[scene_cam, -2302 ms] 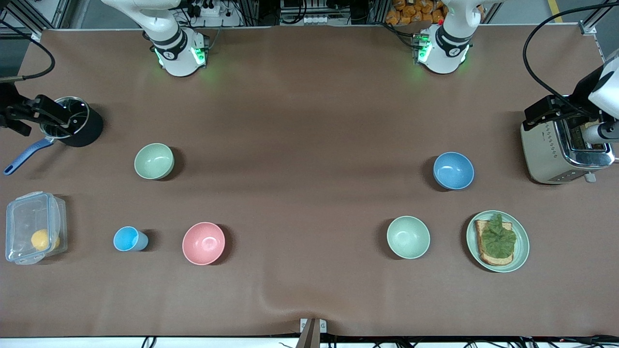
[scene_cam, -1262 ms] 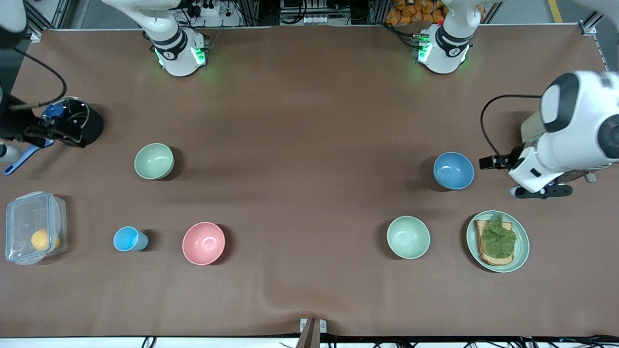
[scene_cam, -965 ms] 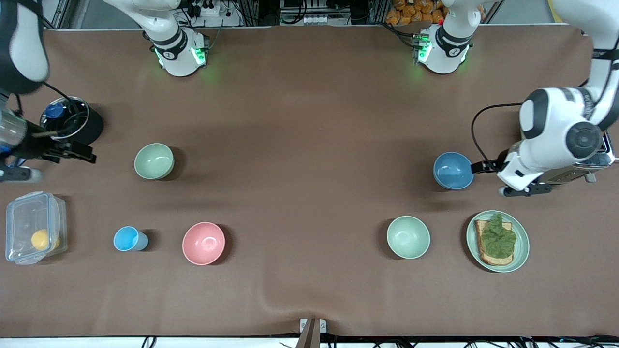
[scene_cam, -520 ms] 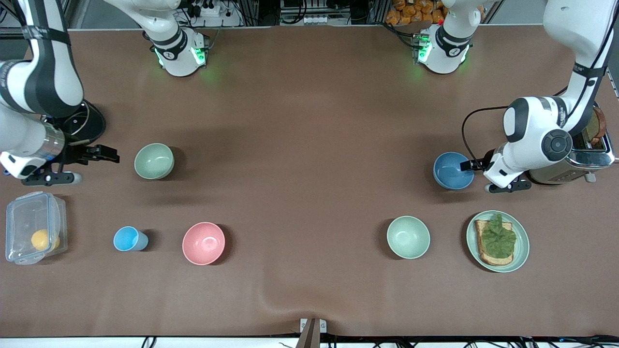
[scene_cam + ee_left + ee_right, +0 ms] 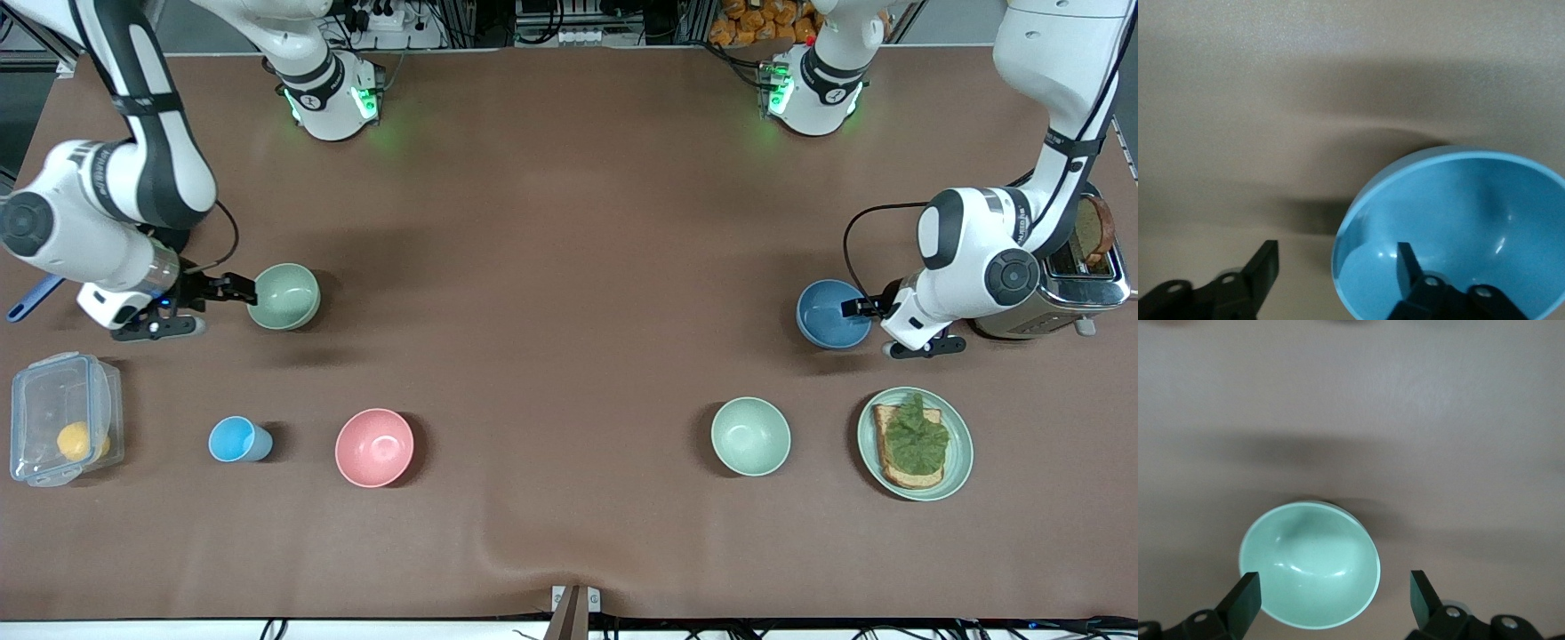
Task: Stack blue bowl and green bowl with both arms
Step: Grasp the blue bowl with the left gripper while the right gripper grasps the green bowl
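Note:
The blue bowl stands upright on the table toward the left arm's end. My left gripper is open at its rim, on the toaster side. In the left wrist view the left gripper has one finger inside the blue bowl and the other outside it. The green bowl stands upright toward the right arm's end. My right gripper is open well above its rim. In the right wrist view the right gripper is spread wide above the green bowl.
A paler mint bowl and a plate with toast lie nearer the front camera than the blue bowl. A toaster stands by the left arm. A pink bowl, light-blue cup and plastic box lie nearer than the green bowl.
Both arms have swung in from the table's ends. The left gripper has reached the blue bowl's rim and the right gripper is coming down toward the green bowl. The bowls have not moved.

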Motion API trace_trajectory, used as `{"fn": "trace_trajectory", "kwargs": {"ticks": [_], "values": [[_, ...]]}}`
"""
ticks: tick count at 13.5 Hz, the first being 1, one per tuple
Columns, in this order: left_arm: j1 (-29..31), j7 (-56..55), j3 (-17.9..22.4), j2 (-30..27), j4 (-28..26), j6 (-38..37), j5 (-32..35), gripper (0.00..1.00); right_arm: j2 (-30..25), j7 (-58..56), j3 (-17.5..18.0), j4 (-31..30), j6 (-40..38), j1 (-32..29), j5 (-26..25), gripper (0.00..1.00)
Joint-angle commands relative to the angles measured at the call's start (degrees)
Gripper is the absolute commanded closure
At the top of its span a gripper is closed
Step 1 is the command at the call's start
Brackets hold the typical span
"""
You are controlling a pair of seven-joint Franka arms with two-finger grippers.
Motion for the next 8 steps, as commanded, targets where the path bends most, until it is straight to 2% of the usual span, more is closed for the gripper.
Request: {"fn": "trace_trajectory", "kwargs": {"ticks": [1,2,4,8], "values": [[0.12,0.30,-0.29,1.00,1.01,0.20,0.97,0.40,4.54,-7.29,0.93,-0.52,4.48,-5.65,0.26,0.08],[0.04,0.04,-0.37,1.00,1.10,0.20,0.97,0.57,6.22,-10.72,1.02,-0.52,6.41,-7.32,0.70,0.12],[-0.05,-0.84,-0.37,0.91,1.19,0.11,0.88,1.00,6.94,-11.98,1.02,-0.78,6.79,-7.25,2.97,0.20],[0.04,-0.40,-0.46,-0.23,3.81,-0.77,0.79,1.00,7.11,-11.98,1.11,-2.19,7.40,-6.37,7.12,0.25]]}}
